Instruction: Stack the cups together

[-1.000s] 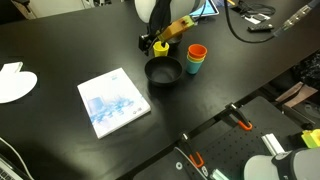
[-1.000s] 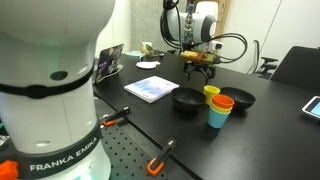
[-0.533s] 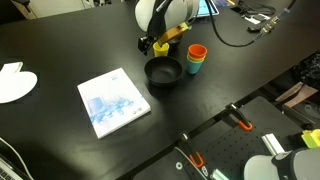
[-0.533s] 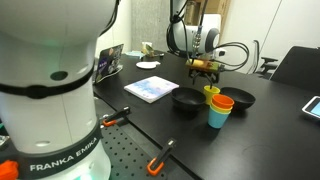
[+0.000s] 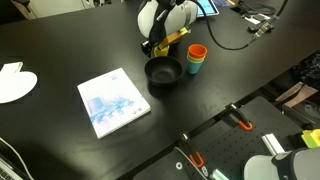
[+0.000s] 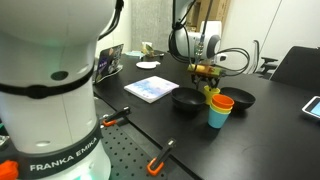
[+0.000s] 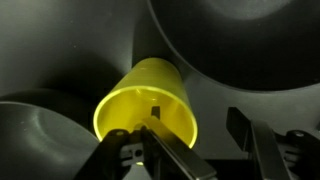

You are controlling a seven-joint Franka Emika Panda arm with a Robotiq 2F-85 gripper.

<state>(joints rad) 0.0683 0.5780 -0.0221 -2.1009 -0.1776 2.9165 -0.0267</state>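
A yellow cup (image 7: pixel 140 95) stands upright on the black table, between two black bowls. It also shows in both exterior views (image 6: pixel 212 92) (image 5: pixel 161 47). My gripper (image 7: pixel 197 125) is open and low over this cup. One finger reaches inside the cup and the other stays outside, apart from its wall. The gripper shows in both exterior views (image 6: pixel 205 72) (image 5: pixel 155 44). An orange cup (image 6: pixel 223 101) (image 5: pixel 197 51) sits nested in a teal-blue cup (image 6: pixel 218 117) (image 5: pixel 195 66) right beside it. A second yellow cup shows between those two.
One black bowl (image 5: pixel 163 72) (image 6: pixel 187 99) stands in front of the yellow cup, another (image 6: pixel 243 98) behind the stacked cups. A blue-white book (image 5: pixel 113 101) (image 6: pixel 152 88) lies on the table. A white object (image 5: pixel 14 82) lies away from the book.
My gripper has moved across and down from above the table to the yellow cup, one finger now inside it. The cups and bowls have not moved.
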